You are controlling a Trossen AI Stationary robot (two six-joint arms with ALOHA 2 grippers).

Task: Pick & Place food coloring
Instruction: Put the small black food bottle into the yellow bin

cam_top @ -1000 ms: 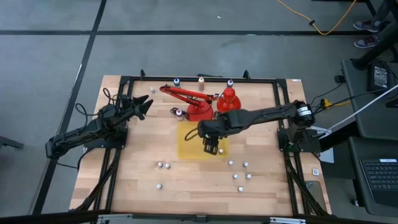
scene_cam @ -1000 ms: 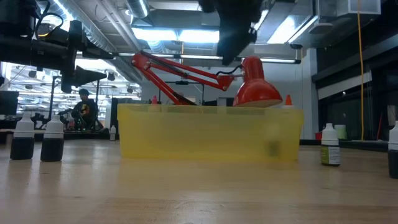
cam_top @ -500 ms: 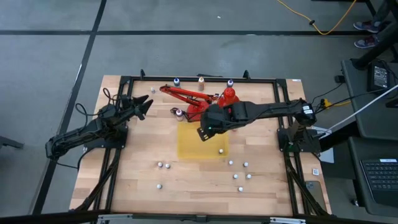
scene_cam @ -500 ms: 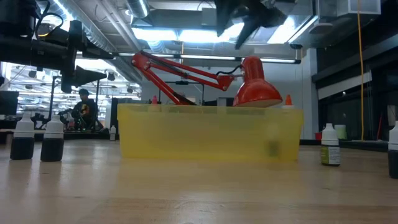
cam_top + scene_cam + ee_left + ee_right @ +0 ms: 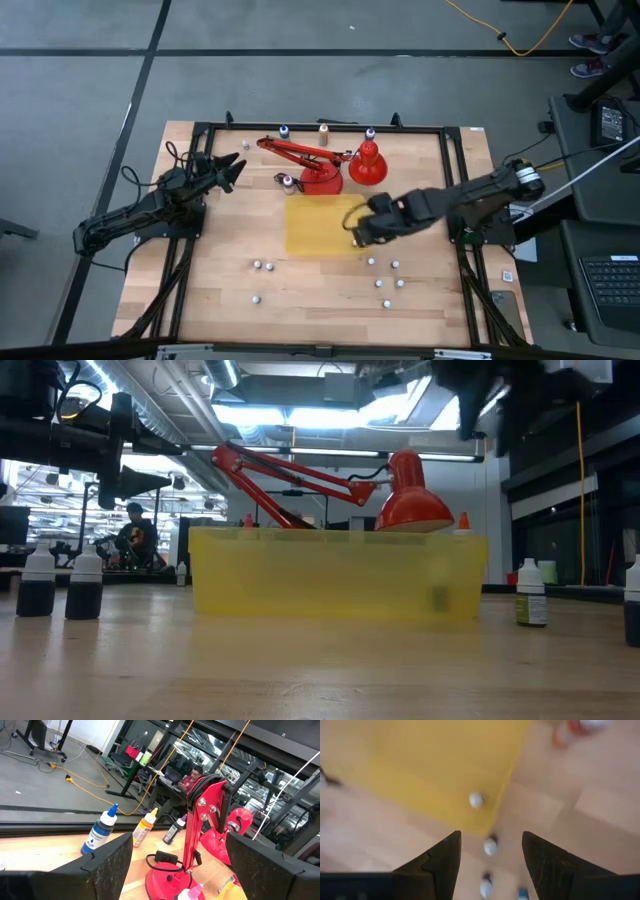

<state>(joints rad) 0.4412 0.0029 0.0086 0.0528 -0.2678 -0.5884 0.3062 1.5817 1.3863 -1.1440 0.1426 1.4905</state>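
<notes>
From above, you see the right gripper [image 5: 358, 232] hanging over the right edge of the yellow tray [image 5: 318, 222], which sits mid-desk in front of the red lamp [image 5: 322, 168]. One small bottle [image 5: 355, 242] lies in the tray's near right corner. More food coloring bottles [image 5: 385, 281] stand on the desk [image 5: 220, 270] toward the near right corner, a few more [image 5: 262, 267] toward the near left, and three [image 5: 323, 128] line the far edge. Your left gripper [image 5: 232, 170] waits above the far left part of the desk.

At desk height, you see the tray's front wall [image 5: 335, 572] with the lamp head [image 5: 410, 502] behind it. Two dark-filled bottles [image 5: 60, 586] stand at the left, another bottle [image 5: 530, 593] at the right. The right arm [image 5: 500, 395] hangs high, clear of the tray.

From your left wrist, the fingers [image 5: 105, 862] stand wide apart with nothing between them. Past them are a blue bottle [image 5: 99, 831], an orange bottle [image 5: 143, 826], a purple one [image 5: 174, 829] and the lamp base [image 5: 172, 880]. A person [image 5: 190, 779] sits in the room beyond.

From your right wrist, the fingers [image 5: 442, 857] are spread and empty, looking down on the tray corner [image 5: 470, 815]. One bottle cap [image 5: 476, 800] shows inside it, another [image 5: 490, 847] on the desk just outside the tray.
</notes>
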